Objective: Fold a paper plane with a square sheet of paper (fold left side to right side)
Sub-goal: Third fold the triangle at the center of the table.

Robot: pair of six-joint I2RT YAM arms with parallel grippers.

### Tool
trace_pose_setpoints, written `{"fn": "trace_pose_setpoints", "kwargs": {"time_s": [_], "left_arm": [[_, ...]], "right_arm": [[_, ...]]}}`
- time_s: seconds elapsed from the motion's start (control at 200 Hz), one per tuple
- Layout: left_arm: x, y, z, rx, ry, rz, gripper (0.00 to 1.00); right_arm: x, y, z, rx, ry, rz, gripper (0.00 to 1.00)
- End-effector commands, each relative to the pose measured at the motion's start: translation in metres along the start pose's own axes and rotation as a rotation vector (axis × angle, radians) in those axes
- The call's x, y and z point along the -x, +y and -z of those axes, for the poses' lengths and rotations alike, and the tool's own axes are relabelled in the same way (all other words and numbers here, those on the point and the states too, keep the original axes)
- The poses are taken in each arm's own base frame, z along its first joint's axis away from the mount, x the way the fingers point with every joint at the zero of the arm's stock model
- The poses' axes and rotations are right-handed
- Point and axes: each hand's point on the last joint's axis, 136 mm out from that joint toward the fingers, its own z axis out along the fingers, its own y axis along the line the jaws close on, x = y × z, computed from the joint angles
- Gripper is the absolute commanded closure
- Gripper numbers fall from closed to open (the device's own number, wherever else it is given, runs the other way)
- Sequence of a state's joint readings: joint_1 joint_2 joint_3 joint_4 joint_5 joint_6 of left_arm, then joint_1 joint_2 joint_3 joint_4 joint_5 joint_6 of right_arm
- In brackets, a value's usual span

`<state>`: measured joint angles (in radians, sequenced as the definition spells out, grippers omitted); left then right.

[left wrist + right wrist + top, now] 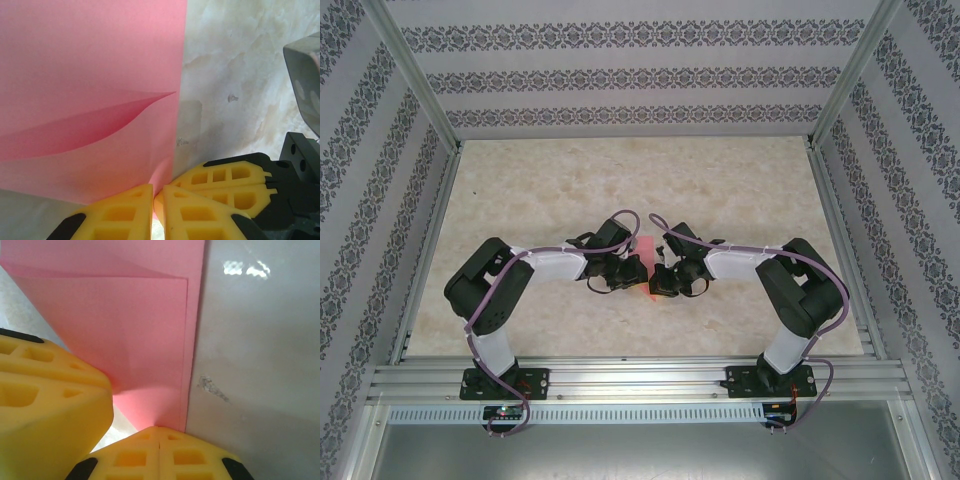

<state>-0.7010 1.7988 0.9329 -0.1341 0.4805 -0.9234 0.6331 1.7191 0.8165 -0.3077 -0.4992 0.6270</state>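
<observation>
At the near edge of the sheet (pixel 90 75), the right claw was clamped on it, the left claw part open just beside. One long edge ran straight. The tabletop (pixel 620 180) lay open all around.

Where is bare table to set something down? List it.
Free: far half of the table, up to the back wall; near strip between the arm bases. Crowded: the centre, where right gripper pinches the paper, left gripper just beside.

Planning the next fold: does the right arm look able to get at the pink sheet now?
Likely yes: the right gripper is shut on the near edge of the pink sheet, beside the left gripper; nothing blocks it.
</observation>
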Motion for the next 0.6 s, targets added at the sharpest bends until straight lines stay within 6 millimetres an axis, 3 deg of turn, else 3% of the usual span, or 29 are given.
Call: {"fn": "trace_pose_setpoints", "kwargs": {"time_s": [0.0, 0.305, 0.595], "left_arm": [[-0.005, 0.016, -0.014, 0.040, 0.003, 0.020, 0.85], [-0.006, 0.050, -0.015, 0.174, -0.025, 0.033, 0.86], [0.009, 0.059, -0.005, 0.221, -0.063, 0.024, 0.85]], "right_arm": [[-0.032, -0.046, -0.016, -0.184, 0.101, -0.039, 0.94], [-0.036, -0.049, -0.017, -0.204, 0.109, -0.042, 0.94], [-0.039, -0.052, -0.016, -0.228, 0.117, -0.035, 0.94]]}}
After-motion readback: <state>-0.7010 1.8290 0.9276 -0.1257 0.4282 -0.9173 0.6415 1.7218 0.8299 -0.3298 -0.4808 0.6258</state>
